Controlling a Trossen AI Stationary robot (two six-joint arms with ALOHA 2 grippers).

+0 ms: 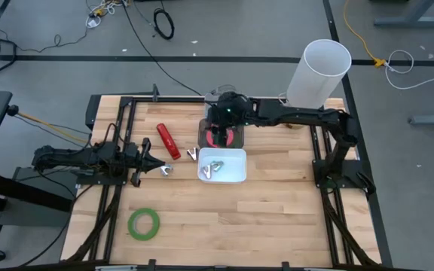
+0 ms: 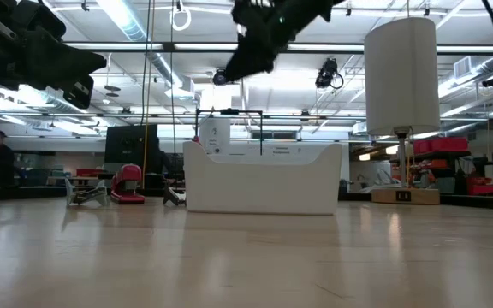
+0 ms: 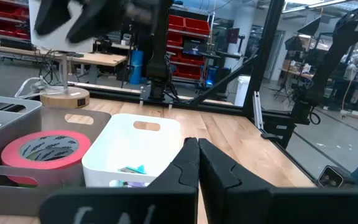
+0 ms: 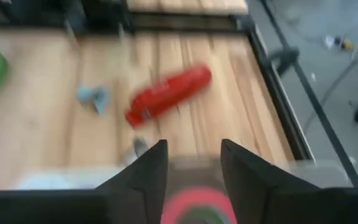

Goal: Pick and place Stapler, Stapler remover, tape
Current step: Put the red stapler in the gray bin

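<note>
Near the middle of the desk (image 1: 277, 203), toward its far edge, we see the right gripper (image 1: 227, 120) hanging above a grey bin (image 1: 204, 134) that holds a roll of pink tape (image 1: 222, 139); its fingers (image 4: 143, 177) stand partly apart with nothing between them, and the pink tape shows directly below the gap in the right wrist view. Just on the near side of the grey bin, touching or nearly touching it, sits a white bin (image 1: 236, 172) with at least one staple remover (image 1: 215, 165) lying inside. We find the red stapler (image 1: 167, 140) flat on the wood to the left of the two bins, set at an angle, with a second staple remover (image 1: 193, 154) between it and the white bin. Over the left side of the desk the left gripper (image 1: 151, 163) hovers with its fingers (image 3: 188, 163) pressed together and holding nothing, and a third staple remover (image 1: 166, 170) lies just beyond its tip. Toward the near left corner, well apart from everything else, a roll of green tape (image 1: 144, 223) lies flat. At the far right corner stands a tall white cylinder (image 1: 319, 71) on a wooden base.
</note>
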